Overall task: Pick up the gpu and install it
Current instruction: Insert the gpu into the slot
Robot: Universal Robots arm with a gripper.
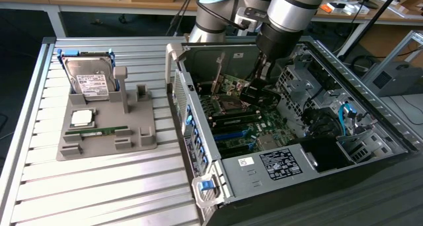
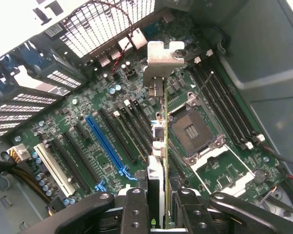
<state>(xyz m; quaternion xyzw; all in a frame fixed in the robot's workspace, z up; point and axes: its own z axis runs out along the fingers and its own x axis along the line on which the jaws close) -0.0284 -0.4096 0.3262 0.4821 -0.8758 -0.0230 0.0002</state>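
Hold gpu (image 2: 162, 61), pinched edge-on in gripper (image 2: 161, 209), upright over motherboard (image 2: 95, 92); square edge to slot, bracket toward rear grille (image 2: 107, 24), lower evenly.

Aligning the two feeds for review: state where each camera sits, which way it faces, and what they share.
Exterior view: raised beside the table, looking down into the open case; the arm shows.
Wrist view: on the wrist, looking down past the jaws, clamped on the gpu.
Shared: the motherboard inside the case.

readable text: none | hard drive label (image 1: 90, 84): print too small | silver box label (image 1: 280, 162): print too small
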